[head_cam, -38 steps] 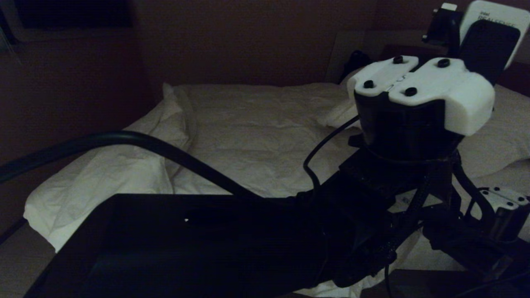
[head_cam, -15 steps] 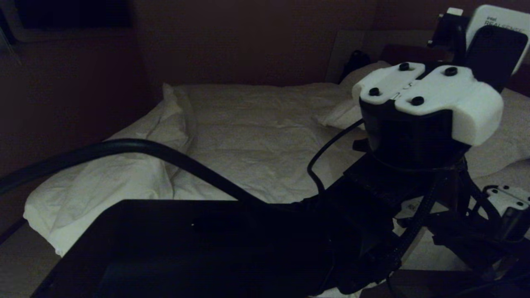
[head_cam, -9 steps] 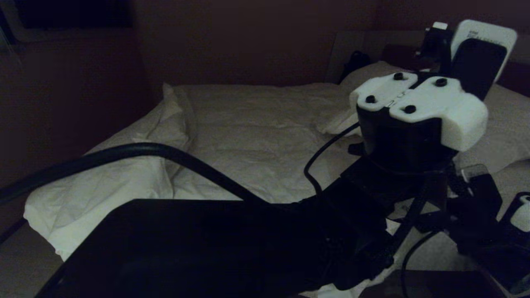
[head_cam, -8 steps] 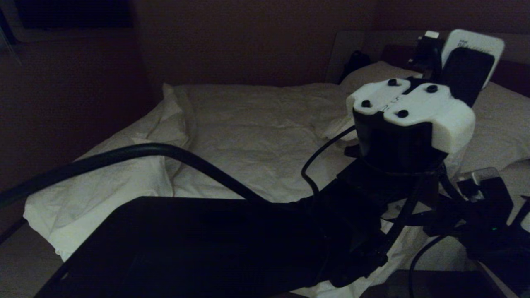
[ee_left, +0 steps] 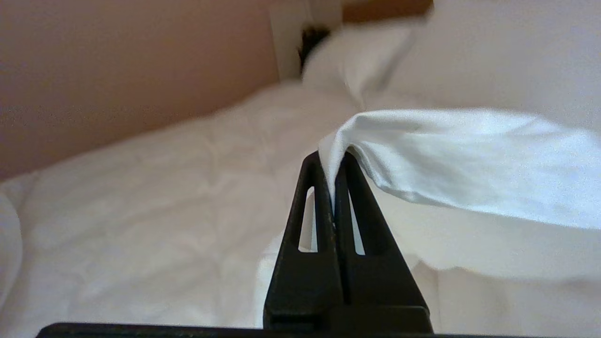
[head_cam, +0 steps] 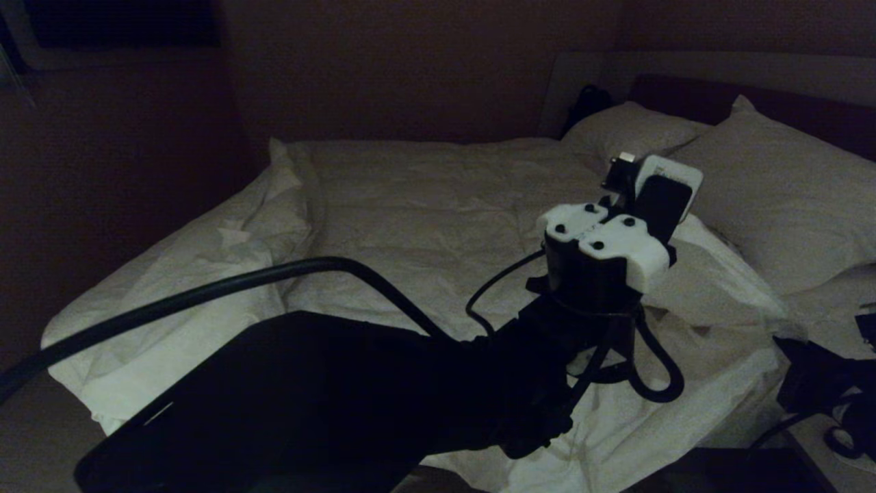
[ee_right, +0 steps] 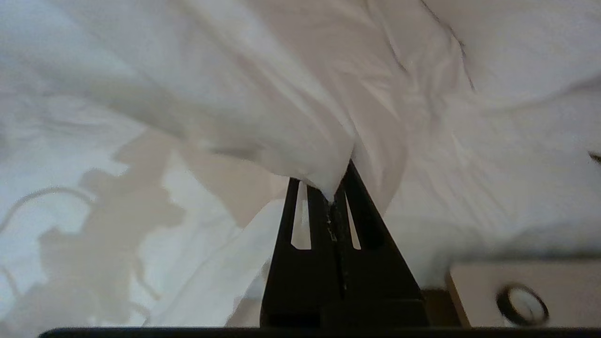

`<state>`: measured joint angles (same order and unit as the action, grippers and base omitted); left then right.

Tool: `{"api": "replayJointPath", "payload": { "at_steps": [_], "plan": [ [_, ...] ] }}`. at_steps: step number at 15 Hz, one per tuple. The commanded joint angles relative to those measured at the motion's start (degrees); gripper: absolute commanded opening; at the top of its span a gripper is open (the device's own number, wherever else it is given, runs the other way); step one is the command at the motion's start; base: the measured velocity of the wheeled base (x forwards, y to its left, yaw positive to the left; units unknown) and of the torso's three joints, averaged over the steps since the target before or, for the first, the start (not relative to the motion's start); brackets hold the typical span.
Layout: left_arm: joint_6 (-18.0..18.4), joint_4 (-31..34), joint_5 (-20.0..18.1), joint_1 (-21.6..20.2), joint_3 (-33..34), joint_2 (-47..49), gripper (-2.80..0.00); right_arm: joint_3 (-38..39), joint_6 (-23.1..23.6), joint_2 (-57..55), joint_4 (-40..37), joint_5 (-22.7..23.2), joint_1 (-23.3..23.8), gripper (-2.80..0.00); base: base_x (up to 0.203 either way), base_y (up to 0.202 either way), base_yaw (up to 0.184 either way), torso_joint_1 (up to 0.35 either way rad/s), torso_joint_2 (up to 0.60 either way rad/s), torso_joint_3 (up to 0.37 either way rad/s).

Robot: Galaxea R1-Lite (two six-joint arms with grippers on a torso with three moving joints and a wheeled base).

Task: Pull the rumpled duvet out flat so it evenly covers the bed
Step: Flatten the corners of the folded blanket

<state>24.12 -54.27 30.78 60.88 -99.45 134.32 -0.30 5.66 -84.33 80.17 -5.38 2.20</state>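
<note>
The white, creased duvet lies across the bed, with bunched folds along its left side. My left gripper is shut on a fold of the duvet's edge and holds it raised just short of the pillows. In the head view that arm's white wrist housing shows, over the bed's right half. My right gripper is shut on another pinch of the duvet, low at the bed's near right side. Only dark parts of the right arm show there.
Two white pillows lean on the dark headboard. A pale bedside table with a small ring-shaped thing stands beside the right gripper. A black cable arcs over the bed's left part.
My left arm has moved away from the head camera and lower, toward the pillows, carrying the duvet edge with it. The right arm has moved sideways at the picture's lower right edge.
</note>
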Motion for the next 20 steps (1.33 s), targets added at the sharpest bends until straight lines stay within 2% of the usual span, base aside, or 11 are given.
{"api": "replayJointPath", "payload": {
  "at_steps": [1, 4, 10, 12, 18, 20],
  "plan": [
    [-0.72, -0.43, 0.17, -0.53, 5.52, -0.02, -2.8, -0.22, -1.09, 0.3, -3.83, -0.23, 3.92, -2.8, 0.0, 0.0, 0.0, 0.0, 0.0, 0.0],
    [-2.75, -1.91, 0.16, -0.51, 13.22, -0.21, -2.8, -1.97, -5.87, -0.64, -10.45, -0.09, 9.23, -2.8, 0.0, 0.0, 0.0, 0.0, 0.0, 0.0],
    [-7.79, -2.24, 0.44, 0.69, 22.4, 2.19, -2.8, -2.06, -6.28, 4.04, -22.81, 1.29, 9.53, -2.8, 0.0, 0.0, 0.0, 0.0, 0.0, 0.0],
    [-9.26, -2.33, 0.42, 1.43, 24.21, 3.5, -2.8, -2.68, -6.35, 6.64, -29.95, 3.12, 9.57, -2.8, 0.0, 0.0, 0.0, 0.0, 0.0, 0.0],
    [-20.54, 0.09, 0.51, 3.34, 30.81, 2.64, -2.8, -10.05, -6.95, 14.26, -55.29, 3.27, 10.27, -2.8, 0.0, 0.0, 0.0, 0.0, 0.0, 0.0],
    [-22.2, -0.03, 0.51, 5.21, 33.91, 2.9, -2.8, -10.91, -6.91, 17.92, -63.42, 3.18, 10.35, -2.8, 0.0, 0.0, 0.0, 0.0, 0.0, 0.0]
  ]
}}
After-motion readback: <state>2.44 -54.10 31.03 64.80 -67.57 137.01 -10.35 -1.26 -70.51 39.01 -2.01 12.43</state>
